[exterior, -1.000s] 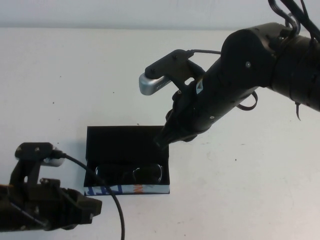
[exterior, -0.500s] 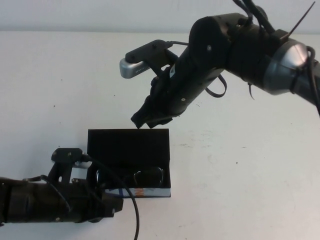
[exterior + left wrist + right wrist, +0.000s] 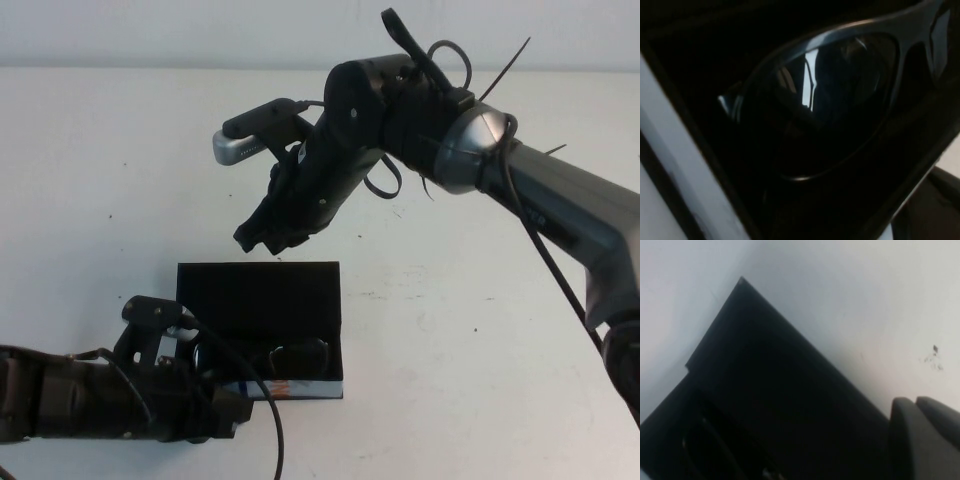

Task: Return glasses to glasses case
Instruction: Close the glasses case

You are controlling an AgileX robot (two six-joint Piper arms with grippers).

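The black glasses case [image 3: 258, 285] lies open near the table's front, its flap lid laid back flat and its patterned side facing front. The dark glasses [image 3: 300, 352] lie inside the box; one lens fills the left wrist view [image 3: 830, 100]. My left gripper [image 3: 225, 410] sits low at the case's front left corner, against its side. My right gripper [image 3: 262, 235] hangs just beyond the lid's far edge, above the table, fingers [image 3: 925, 440] pressed together and empty. The right wrist view shows the lid [image 3: 780, 405] from above.
The white table [image 3: 480, 330] lies around the case. My left arm's cable [image 3: 262, 420] loops over the case's front side. My right arm [image 3: 540, 190] crosses from the right above the far table.
My right gripper has come down and moved left and away, past the lid's far edge. My left gripper has moved right to the case's front left corner.
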